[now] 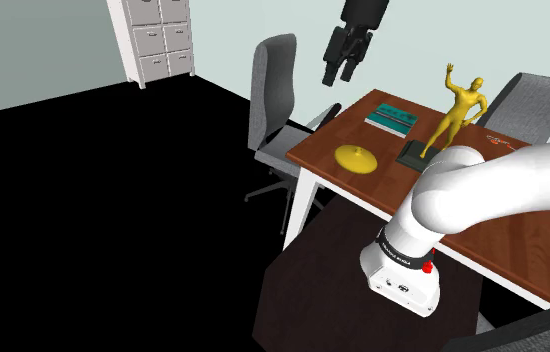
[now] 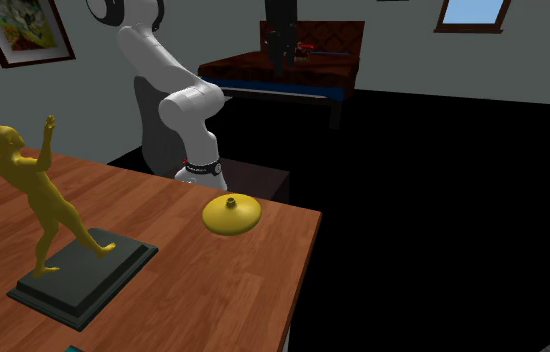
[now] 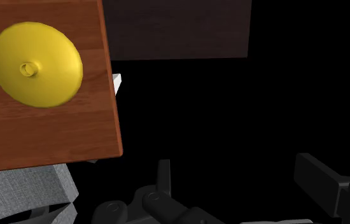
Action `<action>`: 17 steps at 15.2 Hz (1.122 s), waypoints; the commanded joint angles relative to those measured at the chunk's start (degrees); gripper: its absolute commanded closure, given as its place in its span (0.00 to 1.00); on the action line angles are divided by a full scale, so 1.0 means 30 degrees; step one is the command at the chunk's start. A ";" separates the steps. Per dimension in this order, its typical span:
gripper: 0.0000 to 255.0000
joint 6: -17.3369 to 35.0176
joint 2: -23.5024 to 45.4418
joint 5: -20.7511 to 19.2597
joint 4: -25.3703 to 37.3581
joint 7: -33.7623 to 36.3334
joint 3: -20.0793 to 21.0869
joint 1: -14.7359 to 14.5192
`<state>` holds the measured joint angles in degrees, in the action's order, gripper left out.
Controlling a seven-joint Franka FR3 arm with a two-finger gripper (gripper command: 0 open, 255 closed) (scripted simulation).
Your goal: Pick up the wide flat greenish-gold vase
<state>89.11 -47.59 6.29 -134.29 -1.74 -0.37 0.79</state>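
In the shoulder view, the gripper (image 1: 335, 75) is hanging high at the upper middle of the frame. Its two fingers are standing apart and gripping nothing. The flat yellow-gold vase (image 1: 357, 158) is lying below it, on the wooden table (image 1: 523, 240) near the table's left edge. A golden statue (image 1: 458, 105) is standing to the vase's right, and a grey chair (image 1: 275, 85) is sitting to its upper left.

In the second exterior view, the vase (image 2: 231, 214) is resting at centre frame, close to the table's (image 2: 213, 290) far corner. The statue (image 2: 43, 205) is posing at the left, and the gripper (image 2: 282, 60) is hovering at the top, well above the vase.

In the wrist view, the vase (image 3: 36, 65) is lying on the table (image 3: 53, 133) near its corner, with nothing touching it.
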 commanded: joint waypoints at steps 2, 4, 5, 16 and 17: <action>0.00 0.0243 -0.0028 -0.0242 -0.0432 -0.0342 -0.0282 0.0117; 0.00 0.0751 -0.0025 -0.0747 -0.1247 -0.1022 -0.0859 0.0368; 0.00 0.1016 0.0006 -0.1009 -0.1631 -0.1361 -0.1152 0.0503; 0.00 0.4563 0.1914 -0.4149 -0.4673 -0.5036 -0.4630 0.2262; 0.00 0.4948 0.2244 -0.4439 -0.4831 -0.5362 -0.4968 0.2427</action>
<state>102.52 -42.17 -6.19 -148.36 -16.83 -14.25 7.65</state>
